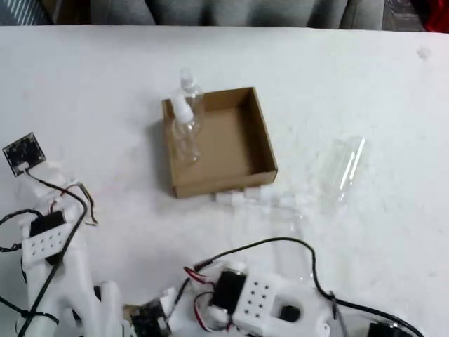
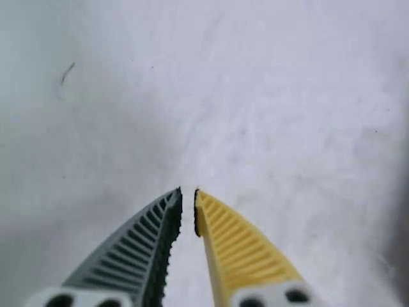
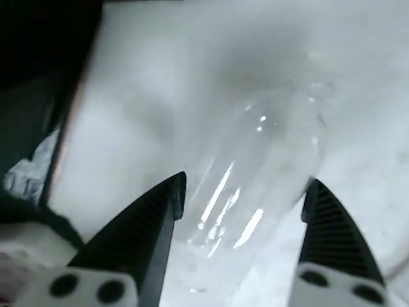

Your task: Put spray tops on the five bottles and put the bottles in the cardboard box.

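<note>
Now right hand (image 3: pixel 246 184) gapes around a clear bottle (image 3: pixel 259 144); ridged left hand (image 2: pixel 188 199) closed, empty.

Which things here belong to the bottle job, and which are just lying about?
Job: cardboard box; spray-topped bottles inside it; bare clear bottle lying on the white table; loose spray tops before the box; open right gripper.
Lying about: small mark on the table; grey furniture beyond its far edge.
</note>
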Controlling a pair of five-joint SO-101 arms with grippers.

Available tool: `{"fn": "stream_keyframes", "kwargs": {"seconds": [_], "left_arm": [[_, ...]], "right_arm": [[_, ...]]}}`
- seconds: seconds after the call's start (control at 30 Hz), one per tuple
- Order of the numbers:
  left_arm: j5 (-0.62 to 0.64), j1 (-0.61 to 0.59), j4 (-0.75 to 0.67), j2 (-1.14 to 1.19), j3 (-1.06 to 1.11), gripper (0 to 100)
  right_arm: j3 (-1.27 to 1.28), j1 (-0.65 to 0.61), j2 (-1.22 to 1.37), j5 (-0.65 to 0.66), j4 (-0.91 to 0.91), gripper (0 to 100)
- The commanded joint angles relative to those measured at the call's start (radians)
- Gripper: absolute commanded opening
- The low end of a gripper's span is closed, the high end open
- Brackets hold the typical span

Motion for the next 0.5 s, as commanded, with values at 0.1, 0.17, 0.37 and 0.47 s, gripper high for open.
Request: {"fn": "stream_keyframes", "kwargs": {"seconds": [0.1, 0.17, 0.37, 0.47], "left_arm": [[0.018, -0.044, -0.032, 0.005, -0.04, 3], [0.02, -0.056, -0.032, 0.005, -0.04, 3], [0.02, -0.059, -0.032, 0.005, -0.04, 3], [0.02, -0.059, -0.032, 0.005, -0.04, 3]], "right_arm": [[-0.052, 0.11, 0.084, -0.009, -0.105, 0.6], [-0.089, 0.163, 0.084, -0.078, -0.099, 3.3], [-0.226, 0.251, 0.094, -0.466, -0.163, 1.9], [-0.235, 0.249, 0.094, -0.709, -0.275, 1.9]]}}
